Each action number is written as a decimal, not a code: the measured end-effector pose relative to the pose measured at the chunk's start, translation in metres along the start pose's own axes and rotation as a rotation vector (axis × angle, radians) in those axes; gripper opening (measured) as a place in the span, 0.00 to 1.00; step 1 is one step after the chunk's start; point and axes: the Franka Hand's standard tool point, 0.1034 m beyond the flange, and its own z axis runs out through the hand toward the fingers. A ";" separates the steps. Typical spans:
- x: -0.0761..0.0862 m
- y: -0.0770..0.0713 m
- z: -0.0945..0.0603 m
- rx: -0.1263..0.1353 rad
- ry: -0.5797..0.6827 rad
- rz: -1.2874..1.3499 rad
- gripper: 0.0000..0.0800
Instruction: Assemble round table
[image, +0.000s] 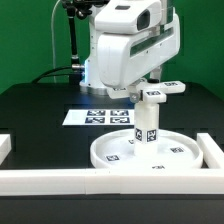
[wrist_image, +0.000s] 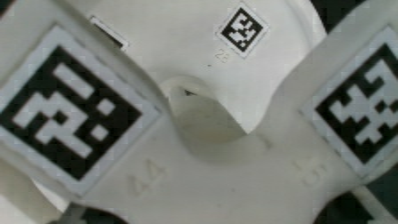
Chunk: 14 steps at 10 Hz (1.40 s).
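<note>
The large rimmed disc (image: 110, 155) lies on the black table near the front. The short post (image: 147, 125) stands upright on its hub, with square tags on its sides. Right above the post's top, my gripper (image: 150, 93) is shut on the flat cross-shaped piece (image: 168, 88), which is level and sticks out toward the exterior view's right. Whether the piece touches the post I cannot tell. In the wrist view the cross-shaped piece (wrist_image: 196, 110) fills the picture, its tagged arms spread out. My fingertips are hidden there.
The marker board (image: 95, 116) lies flat behind the disc. White border rails run along the front (image: 60, 180) and at the exterior view's right (image: 212, 150) and left (image: 4, 146). The arm's white body hangs over the table's back half.
</note>
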 end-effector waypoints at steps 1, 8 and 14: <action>-0.001 -0.001 0.003 0.000 0.000 0.000 0.57; -0.001 0.000 0.009 -0.013 0.011 0.000 0.57; -0.001 0.000 0.009 -0.013 0.011 0.000 0.57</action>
